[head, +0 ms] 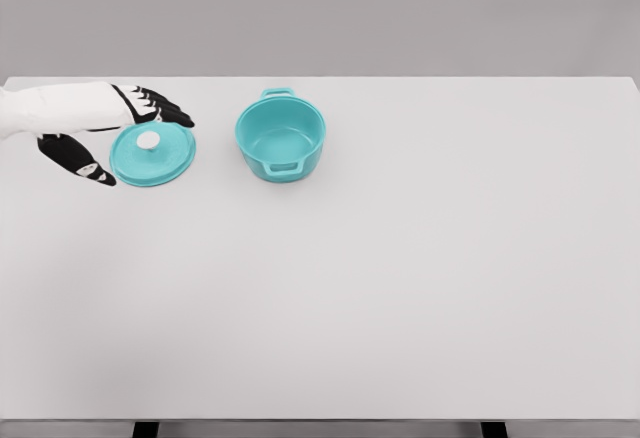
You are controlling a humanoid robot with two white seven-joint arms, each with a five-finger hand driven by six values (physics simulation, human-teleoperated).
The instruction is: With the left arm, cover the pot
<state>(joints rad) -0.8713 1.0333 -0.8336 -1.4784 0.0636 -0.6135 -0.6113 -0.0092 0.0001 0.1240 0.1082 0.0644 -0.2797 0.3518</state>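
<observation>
A teal pot (281, 138) with two small handles stands uncovered on the white table (400, 278), left of the middle toward the back. Its teal lid (154, 155) with a white knob lies flat on the table to the pot's left. My left hand (130, 136) comes in from the left edge and hovers over the lid. Its black fingers (165, 108) are spread past the lid's far rim and the thumb (80, 160) sits on the near left side. The hand is open and nothing is held. A bit of the lid's far edge is hidden by the hand.
Bare white tabletop stretches to the right of the pot and toward the front edge. A grey wall runs behind the table.
</observation>
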